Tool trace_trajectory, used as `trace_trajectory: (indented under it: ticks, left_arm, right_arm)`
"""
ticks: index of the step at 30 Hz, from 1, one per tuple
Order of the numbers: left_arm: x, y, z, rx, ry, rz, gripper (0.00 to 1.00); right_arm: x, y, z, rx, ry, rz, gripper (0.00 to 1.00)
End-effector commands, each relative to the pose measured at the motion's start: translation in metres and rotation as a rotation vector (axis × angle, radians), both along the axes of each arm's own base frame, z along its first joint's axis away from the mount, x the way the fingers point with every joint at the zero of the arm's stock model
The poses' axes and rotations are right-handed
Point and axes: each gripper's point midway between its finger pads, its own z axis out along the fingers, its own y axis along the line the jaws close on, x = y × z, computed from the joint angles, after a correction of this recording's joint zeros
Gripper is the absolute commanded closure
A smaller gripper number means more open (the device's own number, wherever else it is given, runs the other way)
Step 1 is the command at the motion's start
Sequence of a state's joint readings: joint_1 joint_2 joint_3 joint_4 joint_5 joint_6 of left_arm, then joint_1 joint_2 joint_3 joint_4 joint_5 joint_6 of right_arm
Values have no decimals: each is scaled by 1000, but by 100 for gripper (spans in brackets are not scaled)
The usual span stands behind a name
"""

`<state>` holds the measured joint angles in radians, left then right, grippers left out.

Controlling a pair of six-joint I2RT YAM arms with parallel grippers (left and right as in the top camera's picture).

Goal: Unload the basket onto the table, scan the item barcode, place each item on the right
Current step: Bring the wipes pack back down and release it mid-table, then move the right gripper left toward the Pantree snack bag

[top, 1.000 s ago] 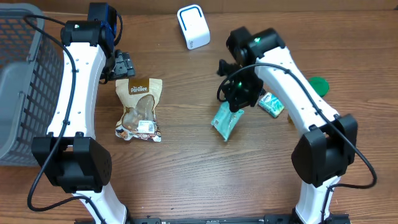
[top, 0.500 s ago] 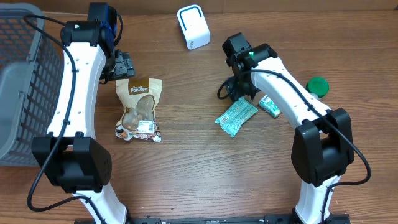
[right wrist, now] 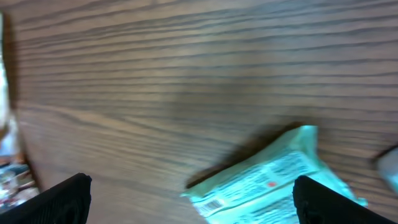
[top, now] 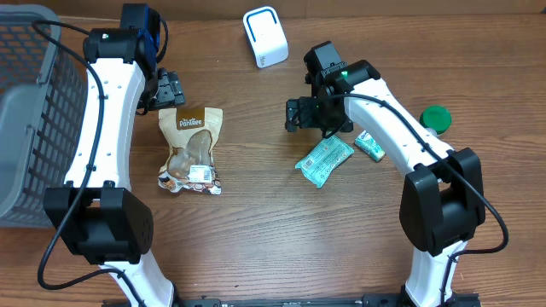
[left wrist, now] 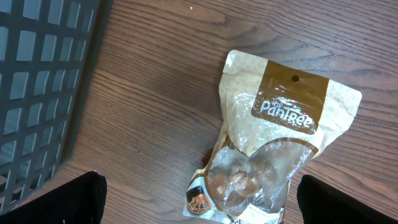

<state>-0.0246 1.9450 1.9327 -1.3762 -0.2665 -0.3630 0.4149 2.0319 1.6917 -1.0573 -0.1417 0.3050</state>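
My right gripper stands wide and empty, the teal packet lying just beside it. My left gripper is wide too. I judge scanning not yet done, the scanner well beyond both.

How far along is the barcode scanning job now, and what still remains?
Done: nothing I can confirm. In hand: nothing; the right tool hangs open near the teal packet, which lies flat on the table, and the left tool is open near the snack pouch. Left: bring an item to the white scanner.
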Motion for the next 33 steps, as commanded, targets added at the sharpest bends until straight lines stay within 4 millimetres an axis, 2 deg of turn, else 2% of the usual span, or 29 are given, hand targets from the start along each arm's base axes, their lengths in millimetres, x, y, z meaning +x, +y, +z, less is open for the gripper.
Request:
trace_trajectory:
  ticks: [1,4,7,10,13,16,21,23,25,28,33]
  left_arm:
    - [3,0,9,3,-27,-5,0]
    - [3,0,9,3,-27,-5,0]
    - [3,0,9,3,-26,-6,0]
    - [2,0,9,3,-26,-5,0]
    - [2,0,9,3,-26,-5,0]
    - [2,0,9,3,-26,-5,0]
    - [2,0,9,3,-26,-5,1]
    - [2,0,9,3,-26,-5,0]
    - [3,0,9,3,-27,-5,1]
    - [2,0,9,3,-26,-5,1]
    - [2,0,9,3,-26,-5,1]
  right_arm:
    - [-6,11,1,56,23,7,3]
    - [-8,11,-9,58,30,-11,11]
    - [-14,10,-32,64,46,-43,26]
    - [-20,9,-50,61,49,-39,31]
    - [-32,1,-68,31,75,-40,32]
    - [-41,-13,-77,-37,98,-51,32]
    - [-56,-44,-81,-204,133,-5,25]
    - [-57,-57,-80,-275,127,16,22]
    - [-52,-62,-76,-306,109,13,20]
    - [-36,-39,-44,-219,83,41,19]
    - [-32,33,-9,123,85,116,18]
